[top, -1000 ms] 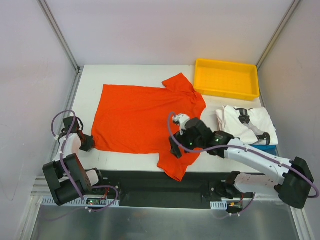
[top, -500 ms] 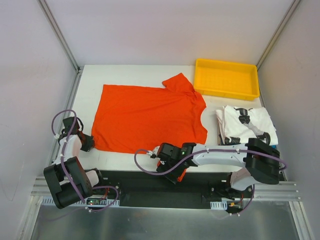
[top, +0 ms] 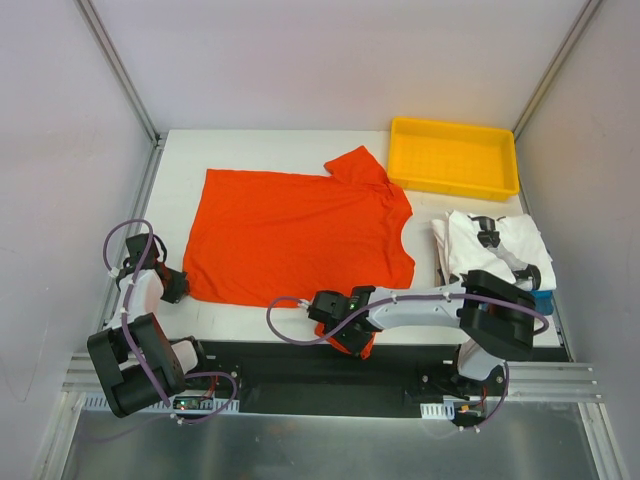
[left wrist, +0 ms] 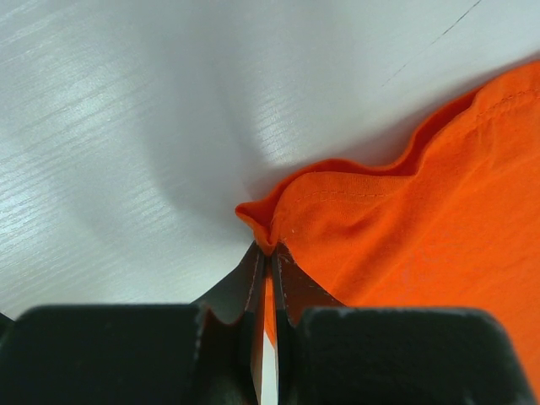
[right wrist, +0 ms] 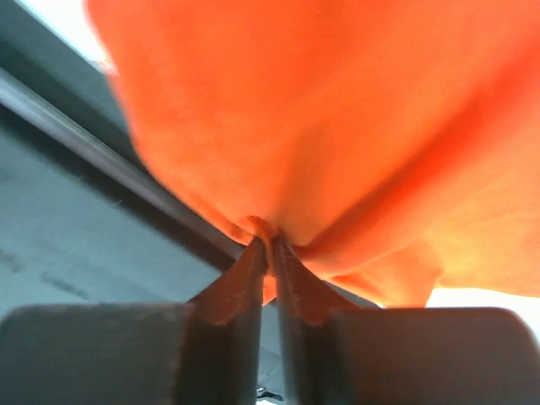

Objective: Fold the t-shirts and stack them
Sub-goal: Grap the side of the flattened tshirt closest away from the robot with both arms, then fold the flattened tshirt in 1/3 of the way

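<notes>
I have the orange shirt (top: 290, 235), spread flat just left of the yellow tray (top: 455, 160), pinched by the left gripper (left wrist: 268, 253) at the hem corner farthest from that tray and by the right gripper (right wrist: 268, 246) at the nearer sleeve, and I judge this light, limp cloth handles best from its edges.

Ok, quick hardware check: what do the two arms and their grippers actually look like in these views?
The left arm and right arm both have white links between chunky black joint housings. Purple cables loop loosely along each. In the wrist views, the left gripper and right gripper each show two thin, dark, tapering fingers on a blocky black body.
</notes>
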You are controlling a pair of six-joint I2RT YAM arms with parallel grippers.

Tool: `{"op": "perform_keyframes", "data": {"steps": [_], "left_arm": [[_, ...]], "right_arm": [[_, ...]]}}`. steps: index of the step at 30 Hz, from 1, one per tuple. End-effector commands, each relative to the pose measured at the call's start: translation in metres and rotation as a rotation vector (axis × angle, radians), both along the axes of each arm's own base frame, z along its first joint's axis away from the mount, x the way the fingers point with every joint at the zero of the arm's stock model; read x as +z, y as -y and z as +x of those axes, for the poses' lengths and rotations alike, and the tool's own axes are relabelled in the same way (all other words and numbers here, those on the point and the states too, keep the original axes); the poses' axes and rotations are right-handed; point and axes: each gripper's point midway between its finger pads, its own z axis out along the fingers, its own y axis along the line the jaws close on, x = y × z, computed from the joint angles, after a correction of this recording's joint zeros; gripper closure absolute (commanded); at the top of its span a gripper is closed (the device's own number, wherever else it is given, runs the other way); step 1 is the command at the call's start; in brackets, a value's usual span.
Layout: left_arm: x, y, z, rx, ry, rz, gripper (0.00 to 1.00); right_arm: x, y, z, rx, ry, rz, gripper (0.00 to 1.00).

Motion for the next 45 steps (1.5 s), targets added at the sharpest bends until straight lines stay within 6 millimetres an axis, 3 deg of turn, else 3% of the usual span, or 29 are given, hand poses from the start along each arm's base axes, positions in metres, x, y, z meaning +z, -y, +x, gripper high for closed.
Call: {"op": "perform_keyframes", "data": {"steps": [1, 6, 11, 16, 20, 27, 33, 40, 45], "left_arm": [[0.004, 0.000, 0.004, -0.022, 0.027, 0.005, 1.00], [0.010, 0.006, 0.002, -0.008, 0.076, -0.006, 1.00], [0.015, 0.005, -0.015, 0.112, 0.098, 0.013, 1.00], [0.022, 0.003, -0.029, 0.180, 0.101, 0.043, 1.00], [0.022, 0.008, -0.040, 0.200, 0.074, 0.029, 1.00], [0.031, 0.013, -0.036, 0.195, 0.103, 0.000, 1.00], [0.055, 0.019, -0.009, 0.119, 0.191, -0.034, 1.00], [0.075, 0.039, 0.028, -0.008, 0.208, 0.015, 1.00], [0.085, 0.032, 0.048, 0.018, 0.195, 0.030, 1.00]], "right_arm": [[0.001, 0.007, 0.009, -0.032, 0.052, -0.046, 0.94], [0.019, 0.001, 0.002, -0.042, 0.032, 0.041, 0.99], [0.048, -0.005, -0.035, 0.006, -0.098, 0.189, 0.99], [0.066, 0.004, -0.064, 0.024, -0.206, 0.240, 0.99], [0.078, 0.014, -0.067, 0.012, -0.203, 0.245, 0.99], [0.091, 0.022, -0.031, -0.066, -0.020, 0.235, 0.99], [0.113, 0.019, 0.036, -0.255, 0.137, 0.324, 0.99], [0.134, 0.023, 0.083, -0.275, 0.233, 0.334, 0.99], [0.152, 0.030, 0.126, -0.308, 0.328, 0.312, 0.99]]}}
